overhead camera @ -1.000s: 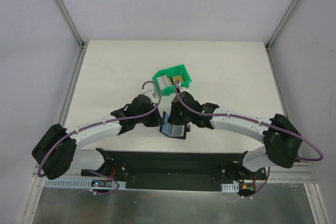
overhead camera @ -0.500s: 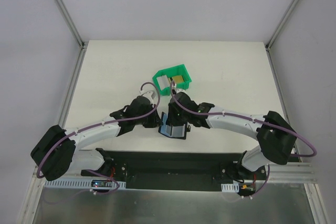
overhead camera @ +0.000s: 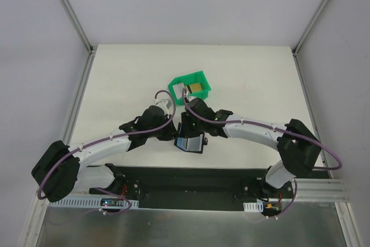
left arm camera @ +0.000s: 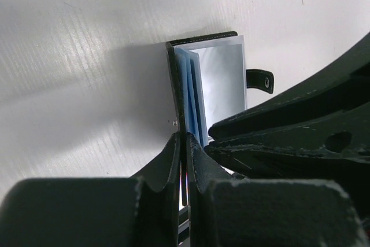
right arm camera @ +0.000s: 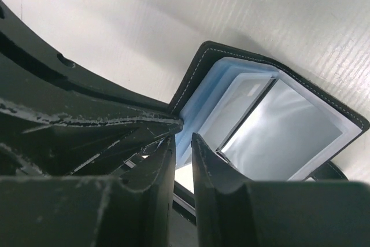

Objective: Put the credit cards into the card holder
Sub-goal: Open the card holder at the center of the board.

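Here, the 2 arms meet at the middle of the white surface (overhead camera: 127, 79), just ahead of their bases, and both work on the holder (overhead camera: 189, 143). The holder stands open on the surface between the 2 wrists, its black cover outward and its blue-grey sleeves fanned apart.

The left jaws are closed tight on the black cover's edge. In the left wrist view that cover runs straight up from the pinch, with the blue sleeves just to its right and the small black tab (left arm camera: 260, 80) sticking out on the far side.

The right jaws are nearly closed, and the edge of the blue sleeves sits in the thin gap between them, but they don't grip the holder's inner leaves yet. In the right wrist view the clear, shiny pockets spread away from that gap, framed by the stitched black cover.

The cards (overhead camera: 197, 88) lie in the green bin (overhead camera: 186, 78), which sits on the surface just beyond the jaws, apart from the holder. A gold card shows at the bin's right, a pale one at its left. I see no card in the holder's pockets.
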`<action>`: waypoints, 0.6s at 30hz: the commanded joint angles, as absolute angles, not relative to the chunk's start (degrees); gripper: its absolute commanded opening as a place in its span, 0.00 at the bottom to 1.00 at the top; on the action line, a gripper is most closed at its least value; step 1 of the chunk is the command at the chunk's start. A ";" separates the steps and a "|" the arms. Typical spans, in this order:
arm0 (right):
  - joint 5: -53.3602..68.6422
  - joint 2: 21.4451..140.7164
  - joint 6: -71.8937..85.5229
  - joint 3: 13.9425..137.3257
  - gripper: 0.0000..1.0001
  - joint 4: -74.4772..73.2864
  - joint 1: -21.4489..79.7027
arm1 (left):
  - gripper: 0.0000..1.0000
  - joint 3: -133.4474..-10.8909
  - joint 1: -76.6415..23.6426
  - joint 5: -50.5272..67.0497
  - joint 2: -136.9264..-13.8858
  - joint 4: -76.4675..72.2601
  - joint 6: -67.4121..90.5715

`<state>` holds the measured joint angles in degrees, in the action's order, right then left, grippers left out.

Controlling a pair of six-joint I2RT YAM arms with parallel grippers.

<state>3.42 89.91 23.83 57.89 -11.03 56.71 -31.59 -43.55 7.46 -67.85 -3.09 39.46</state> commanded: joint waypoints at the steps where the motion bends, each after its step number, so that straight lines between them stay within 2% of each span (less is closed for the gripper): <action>1: 3.96 91.49 22.85 60.47 0.21 -12.57 56.60 | 0.00 -31.55 -44.03 8.96 -66.36 -4.13 37.71; 18: 0.53 92.90 24.96 58.45 0.21 -15.03 56.69 | 0.00 -31.03 -43.95 8.53 -65.92 -4.31 38.14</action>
<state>2.11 91.81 24.01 58.50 -13.50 56.71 -31.07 -43.55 7.64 -67.37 -3.16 39.33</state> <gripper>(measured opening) 0.211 0.010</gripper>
